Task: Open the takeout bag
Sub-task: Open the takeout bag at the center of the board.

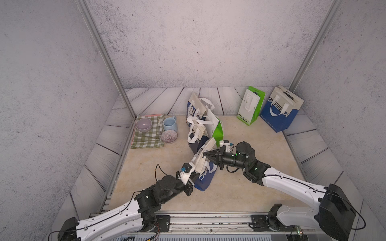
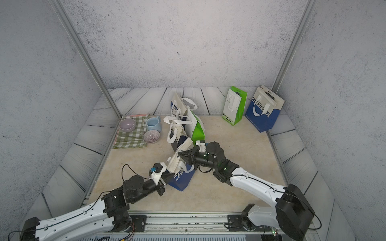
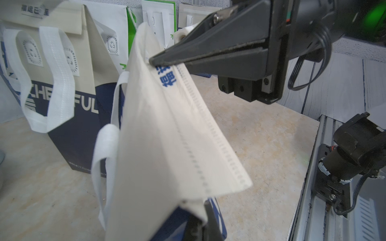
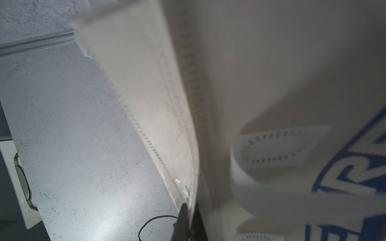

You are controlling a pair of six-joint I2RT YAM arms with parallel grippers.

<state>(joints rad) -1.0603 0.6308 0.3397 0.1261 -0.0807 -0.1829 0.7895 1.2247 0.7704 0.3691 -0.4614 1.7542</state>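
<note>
The takeout bag (image 1: pixel 204 179), blue below and cream above with CHEERFUL lettering, is tilted above the middle of the worktop (image 1: pixel 250 177), towards its front edge. The left gripper (image 3: pixel 201 217) is clamped on one end of the cream top band. The right gripper (image 3: pixel 152 60) has its jaws pressed together on the stitched edge of that band further along (its wrist view shows the seam running straight into the fingertips). Two pinches on one folded top suggest the aim is to draw the panels apart and spread the mouth, which looks flat and closed for now.

Just behind stands a crowd of other bags, a navy-and-cream bag (image 1: pixel 196 137) and a green-and-white bag (image 1: pixel 217 129) among them, with loose white handles (image 3: pixel 52 83) that could snag a wide pull. Near the left edge lie a checked cloth (image 1: pixel 146 139), two bowls and a blue mug (image 1: pixel 169 124), close together. Two more bags stand upright in the far right corner.
</note>
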